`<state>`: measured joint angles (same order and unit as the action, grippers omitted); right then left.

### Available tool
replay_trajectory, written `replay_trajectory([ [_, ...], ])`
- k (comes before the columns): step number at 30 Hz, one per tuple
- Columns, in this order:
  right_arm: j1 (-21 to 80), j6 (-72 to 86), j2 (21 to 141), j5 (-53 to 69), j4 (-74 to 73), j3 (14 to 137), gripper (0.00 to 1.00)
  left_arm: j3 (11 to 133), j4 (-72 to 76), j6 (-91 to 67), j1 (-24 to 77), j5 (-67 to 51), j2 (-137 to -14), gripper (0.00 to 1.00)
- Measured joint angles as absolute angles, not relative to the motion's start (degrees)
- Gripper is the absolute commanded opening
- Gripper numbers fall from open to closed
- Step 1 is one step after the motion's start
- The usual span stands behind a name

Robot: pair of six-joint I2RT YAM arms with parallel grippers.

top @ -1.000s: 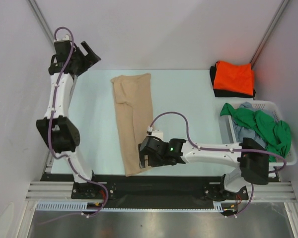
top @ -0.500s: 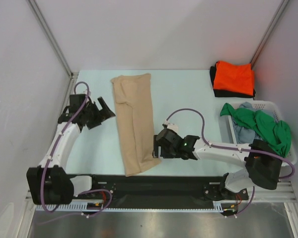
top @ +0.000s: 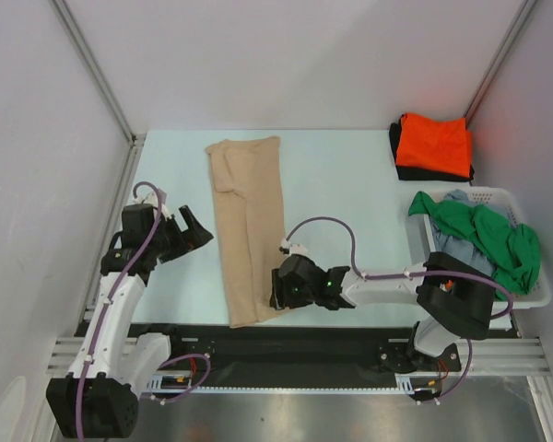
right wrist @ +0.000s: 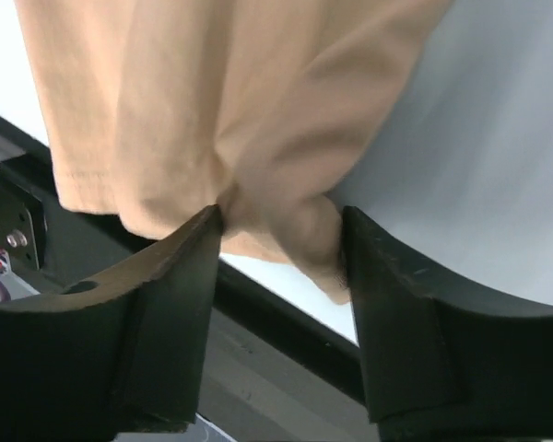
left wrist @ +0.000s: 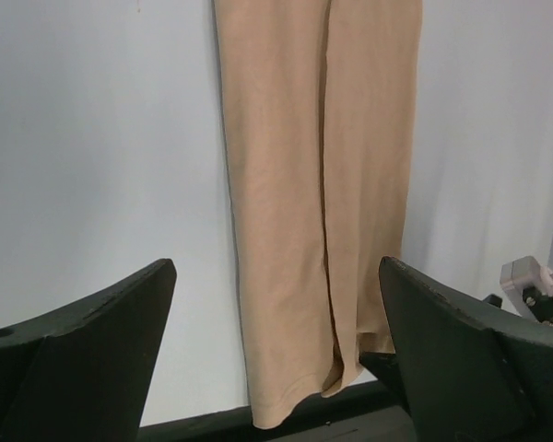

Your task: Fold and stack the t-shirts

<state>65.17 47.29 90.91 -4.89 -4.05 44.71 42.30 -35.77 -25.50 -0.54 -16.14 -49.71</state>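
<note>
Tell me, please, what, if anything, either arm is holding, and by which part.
The right gripper is still closing on the tan t-shirt at its near right corner; the left gripper holds nothing.

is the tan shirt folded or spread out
Folded: the tan shirt lies as a long narrow strip with a lengthwise flap edge down it.

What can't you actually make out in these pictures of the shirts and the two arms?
Top view: black shirt mostly covered by the orange shirt.
Top view: grey-blue shirt largely buried under the green shirt in the basket.
Right wrist view: tan shirt bunches between the fingers of the right gripper; blur hides whether it is pinched.
Left wrist view: tan shirt's far end cut off by the top edge.
</note>
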Motion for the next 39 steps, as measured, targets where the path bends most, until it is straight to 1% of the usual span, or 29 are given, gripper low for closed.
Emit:
replay_trajectory([
  [1,66.2,47.9,90.9,-5.5,-3.5,44.2,0.48,42.3,-35.7,-25.4,-0.5,-16.3,-49.7,0.97],
  [2,67.3,48.3,90.9,-5.7,-3.0,43.8,0.47,42.2,-35.6,-25.4,-0.5,-16.4,-49.6,0.97],
  [6,70.9,51.2,91.0,-6.8,-2.5,43.3,0.45,41.5,-35.2,-25.3,-0.5,-16.8,-49.6,0.97],
  [8,72.3,52.7,90.9,-7.4,-2.9,43.3,0.48,41.3,-35.2,-25.1,-0.5,-16.8,-49.7,0.97],
  [11,74.3,55.0,90.1,-7.9,-4.6,43.5,0.59,41.3,-35.2,-24.9,-0.5,-16.9,-49.8,0.97],
  [12,75.1,55.7,89.5,-8.1,-5.9,43.5,0.69,41.3,-35.3,-24.9,-0.5,-16.9,-49.8,0.96],
  [14,76.4,57.0,88.1,-8.8,-8.9,43.7,0.75,41.3,-35.4,-25.0,-0.3,-16.6,-49.8,0.96],
  [15,76.9,57.5,87.2,-9.3,-10.7,43.9,0.8,41.3,-35.7,-25.0,0.1,-16.2,-49.8,0.94],
  [17,78.1,58.8,84.7,-10.5,-14.3,43.9,0.82,41.3,-36.9,-26.1,1.3,-15.3,-49.3,0.94],
  [20,78.1,59.9,81.2,-12.0,-18.4,43.9,0.84,41.1,-39.1,-28.7,5.4,-13.1,-46.9,0.95],
  [24,73.8,59.7,76.6,-11.9,-18.2,40.9,0.82,41.0,-42.7,-34.3,16.8,-6.9,-43.5,0.94],
  [27,69.1,58.9,76.1,-11.1,-17.1,38.4,0.8,40.1,-44.9,-38.7,22.3,-3.0,-41.8,0.93],
  [29,67.0,58.2,76.4,-10.4,-16.8,37.5,0.79,38.4,-45.9,-41.8,24.9,-0.8,-40.1,0.9],
  [32,65.8,56.8,78.0,-9.0,-15.0,37.4,0.73,35.8,-48.8,-46.9,29.7,3.4,-38.2,0.89],
  [34,65.6,56.3,79.5,-8.0,-13.3,37.4,0.68,34.9,-50.2,-50.2,32.9,6.0,-37.6,0.86],
  [37,65.6,55.7,81.3,-6.5,-10.3,37.5,0.63,33.3,-50.6,-54.0,35.7,7.8,-37.5,0.85],
  [39,65.6,55.6,82.1,-5.6,-8.5,37.5,0.59,31.5,-50.3,-56.6,37.6,8.9,-37.7,0.83],
])
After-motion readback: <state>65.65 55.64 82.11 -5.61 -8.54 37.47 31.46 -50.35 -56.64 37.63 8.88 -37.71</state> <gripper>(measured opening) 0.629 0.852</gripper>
